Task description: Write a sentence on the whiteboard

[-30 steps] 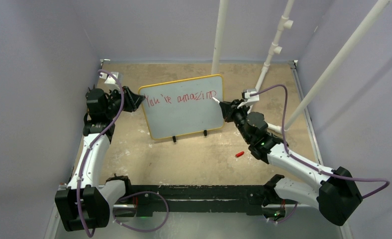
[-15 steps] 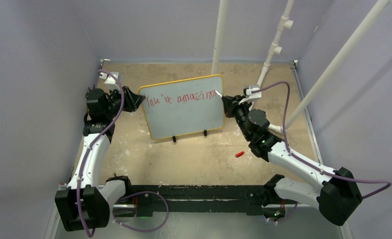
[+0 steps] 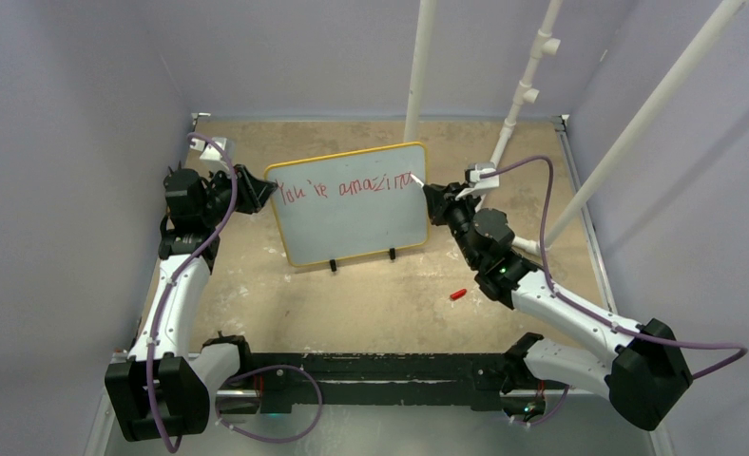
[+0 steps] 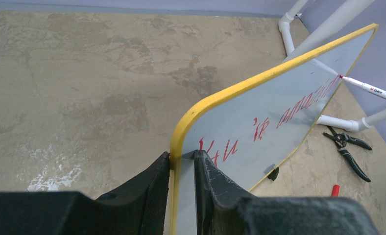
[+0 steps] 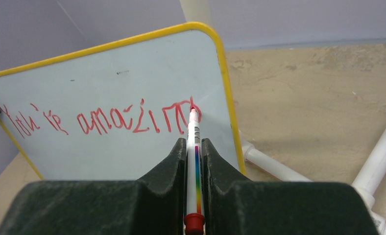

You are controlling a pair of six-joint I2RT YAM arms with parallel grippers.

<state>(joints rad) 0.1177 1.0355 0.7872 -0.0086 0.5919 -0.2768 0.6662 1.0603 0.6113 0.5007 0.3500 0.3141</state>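
Note:
The whiteboard point(image 3: 352, 214), white with a yellow frame and small black feet, stands tilted at mid-table and bears red writing "You're amazin". My left gripper point(image 3: 257, 193) is shut on its left edge; in the left wrist view the fingers point(image 4: 154, 181) pinch the yellow frame point(image 4: 220, 95). My right gripper point(image 3: 433, 198) is shut on a white marker point(image 5: 193, 147) with a rainbow stripe. Its red tip touches the whiteboard point(image 5: 108, 88) at the end of the last letter, near the right edge. The marker also shows in the left wrist view point(image 4: 365, 88).
A red marker cap point(image 3: 457, 294) lies on the table right of the board. White PVC pipes point(image 3: 518, 104) rise behind and right of the board. Pliers point(image 4: 348, 149) lie on the floor near the pipes. Purple walls enclose the table.
My right gripper has moved slightly up and right with the marker, at the end of the written line. The left gripper and board have not moved.

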